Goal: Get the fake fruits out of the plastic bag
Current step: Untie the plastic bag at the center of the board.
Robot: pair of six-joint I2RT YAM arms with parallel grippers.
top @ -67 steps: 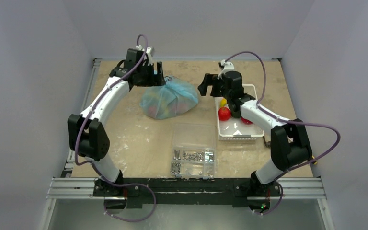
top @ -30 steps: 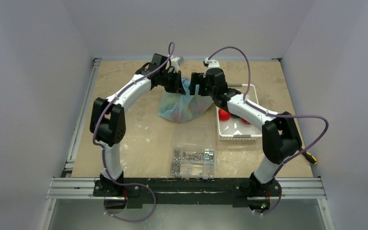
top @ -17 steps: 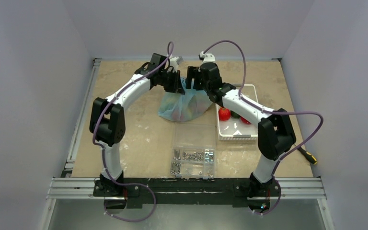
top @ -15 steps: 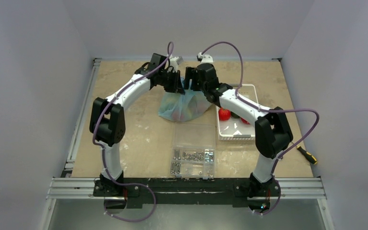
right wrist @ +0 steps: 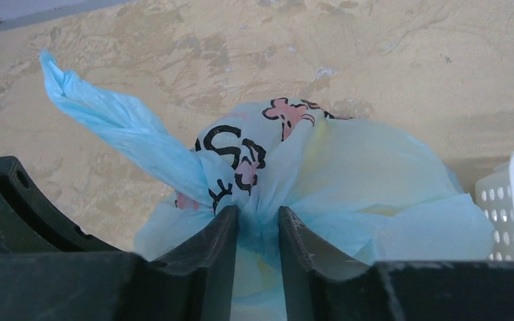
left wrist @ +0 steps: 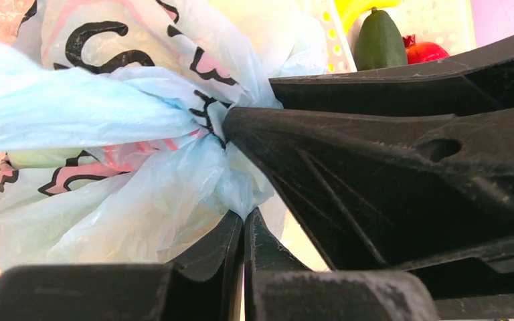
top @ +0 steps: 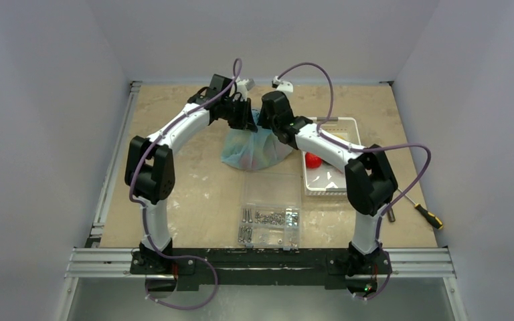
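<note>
I am watching both arms stretching far forward and meeting at the upper middle of the overhead frame. The left arm is rising from its base at lower left, with its elbow bending at mid left and its forearm slanting up and right to the left hand (top: pixel 245 119). The right arm is mirroring it from lower right, its forearm slanting up and left to the right hand (top: pixel 268 123). The two hands are sitting just beside each other. The left hand's fingers (left wrist: pixel 224 257) are pressing almost together, nipping the plastic bag (left wrist: pixel 107 200). The right hand's fingers (right wrist: pixel 222 251) are squeezing the bag's gathered neck between them.
</note>
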